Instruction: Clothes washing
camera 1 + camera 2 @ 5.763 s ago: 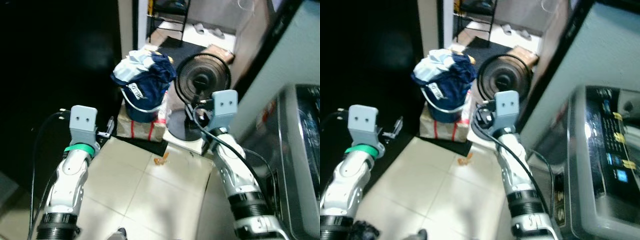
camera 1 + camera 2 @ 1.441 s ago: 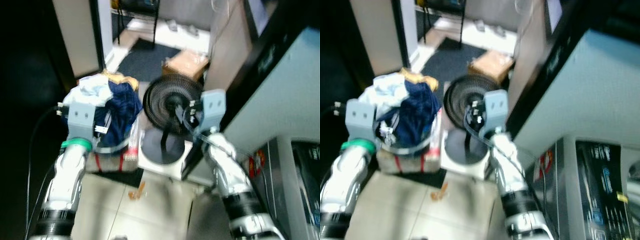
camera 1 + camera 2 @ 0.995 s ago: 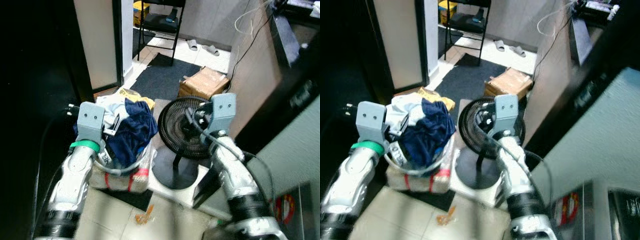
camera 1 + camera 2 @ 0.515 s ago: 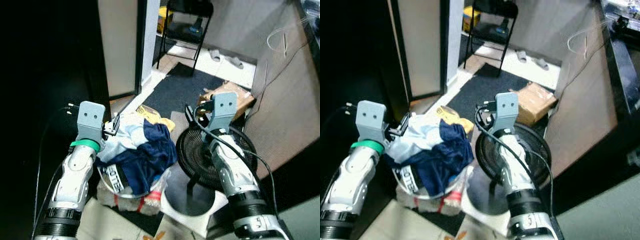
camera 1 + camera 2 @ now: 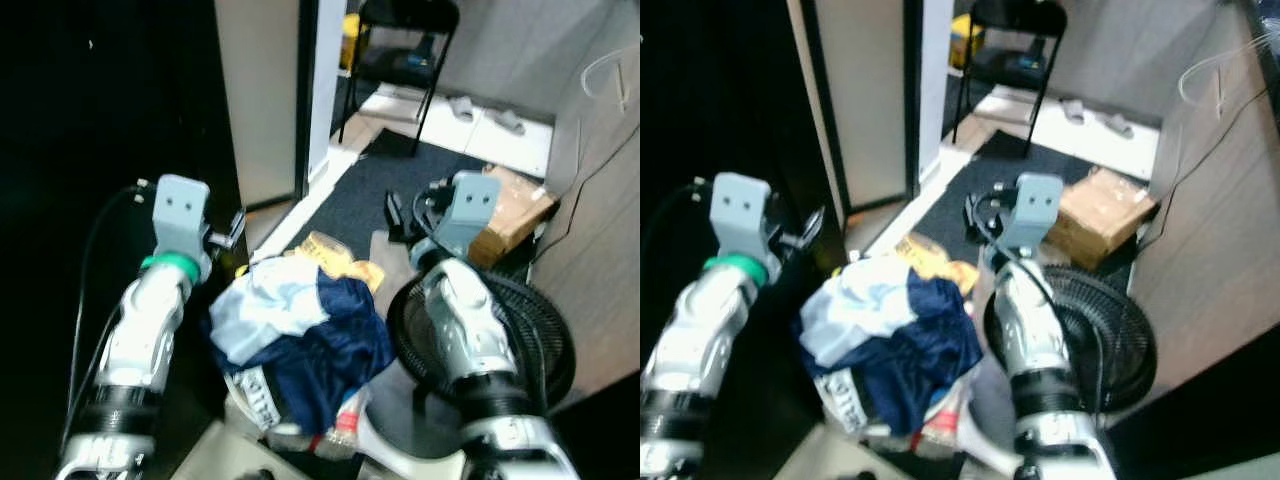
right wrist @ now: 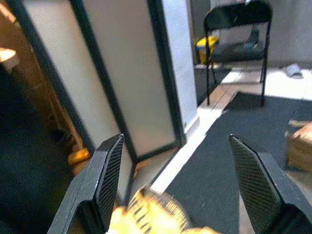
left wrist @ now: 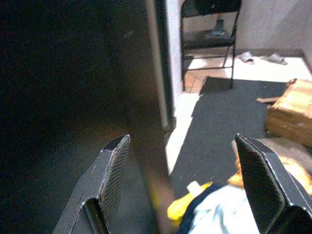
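Dark doorway on the robot's left, pale door panel (image 5: 262, 95) beyond it, dark floor mat (image 5: 360, 205) running back to a black folding chair (image 5: 400, 30) and slippers (image 5: 485, 112) by the far wall.

Left gripper (image 7: 187, 183) is held up at the dark edge of the scene, fingers (image 7: 113, 173) spread wide apart, nothing between them. Seen along its fingers, white and yellow cloth sits just ahead and low, toward the inner finger.

Centre now: laundry pile (image 5: 295, 335), navy and white w/ a yellow piece at the far end, is heaped in a basket (image 5: 262, 400) whose rim is barely seen under the cloth. Pile lies below and between both arms, tucked closer to the left arm; its long axis runs roughly from the near-left corner out toward the yellow bit at far-right.

Right gripper (image 6: 178, 183) is raised over the far side of the pile, fingers (image 6: 108, 170) also wide apart and empty; a blurred yellow patch (image 6: 146, 212) is seen low between them, prob. the yellow garment.

Further right, a black floor fan (image 5: 505, 335) is parked just beside the basket, a cardboard box (image 5: 515, 205) behind it.

Judged: the pile is still to be picked up, and a downward reach is needed, w/ the left arm the nearer one.
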You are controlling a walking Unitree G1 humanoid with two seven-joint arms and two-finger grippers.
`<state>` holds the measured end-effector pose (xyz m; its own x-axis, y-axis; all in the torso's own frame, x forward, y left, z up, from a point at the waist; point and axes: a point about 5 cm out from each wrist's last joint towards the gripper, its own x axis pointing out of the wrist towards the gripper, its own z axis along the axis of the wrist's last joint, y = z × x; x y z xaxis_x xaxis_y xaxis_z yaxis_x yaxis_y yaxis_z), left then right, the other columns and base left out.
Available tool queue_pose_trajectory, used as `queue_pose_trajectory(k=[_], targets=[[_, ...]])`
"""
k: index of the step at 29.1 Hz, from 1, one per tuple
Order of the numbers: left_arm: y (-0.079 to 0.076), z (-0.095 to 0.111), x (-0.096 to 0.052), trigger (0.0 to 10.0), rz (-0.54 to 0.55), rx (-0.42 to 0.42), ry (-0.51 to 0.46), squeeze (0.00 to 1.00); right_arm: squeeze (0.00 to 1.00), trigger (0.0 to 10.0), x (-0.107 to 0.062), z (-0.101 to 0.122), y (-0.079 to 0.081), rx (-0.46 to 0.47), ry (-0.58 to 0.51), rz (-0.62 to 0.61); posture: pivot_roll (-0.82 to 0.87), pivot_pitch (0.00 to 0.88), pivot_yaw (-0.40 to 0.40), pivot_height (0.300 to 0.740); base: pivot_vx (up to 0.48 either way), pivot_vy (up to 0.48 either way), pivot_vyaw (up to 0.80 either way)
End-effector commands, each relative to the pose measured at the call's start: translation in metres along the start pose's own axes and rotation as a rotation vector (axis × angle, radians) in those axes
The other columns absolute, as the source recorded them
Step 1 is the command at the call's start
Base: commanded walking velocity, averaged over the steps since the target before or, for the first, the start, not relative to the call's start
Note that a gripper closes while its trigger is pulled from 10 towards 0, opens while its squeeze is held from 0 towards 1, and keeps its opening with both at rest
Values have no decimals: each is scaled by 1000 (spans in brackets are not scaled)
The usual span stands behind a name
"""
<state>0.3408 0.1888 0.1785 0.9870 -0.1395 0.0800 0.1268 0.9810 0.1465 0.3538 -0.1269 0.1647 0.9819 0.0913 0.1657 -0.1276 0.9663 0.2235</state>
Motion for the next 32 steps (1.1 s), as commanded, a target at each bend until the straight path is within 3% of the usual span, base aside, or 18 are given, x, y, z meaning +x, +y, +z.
queue_pose_trajectory(k=[1,5,11,32], targets=[[6,-15,-2,10000,8,25,81,0,0,10000,-4,-8,-5,4,25,-17,73,30,70,740,0,0,0],[9,-30,-3,10000,-18,98,175,0,0,10000,-8,-16,-5,-62,54,1,73,43,68,740,0,0,0],[9,-38,-7,10000,-50,80,214,0,0,10000,-13,-26,-2,-97,87,21,70,57,56,740,0,0,0],[3,-32,-9,10000,-22,5,130,0,0,10000,-13,-24,-6,-119,92,33,52,67,20,740,0,0,0]])
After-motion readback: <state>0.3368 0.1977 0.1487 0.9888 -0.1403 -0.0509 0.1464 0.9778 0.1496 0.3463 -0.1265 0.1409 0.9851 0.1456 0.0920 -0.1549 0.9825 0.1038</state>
